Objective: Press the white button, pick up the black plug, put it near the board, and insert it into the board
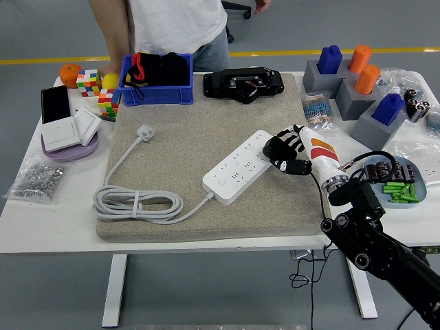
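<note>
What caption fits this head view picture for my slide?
Robot's right hand holds a black plug at the white power strip on a grey mat.

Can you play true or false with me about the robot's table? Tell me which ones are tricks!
1. The robot's right hand is at the far right end of the white power strip. True.
2. The white plug on the grey mat is plugged into the strip. False: it lies loose, far from it.
3. The blue bin stands at the mat's far left corner. True.
4. The robot's left hand is pressing the strip. False: no left hand shows.
</note>
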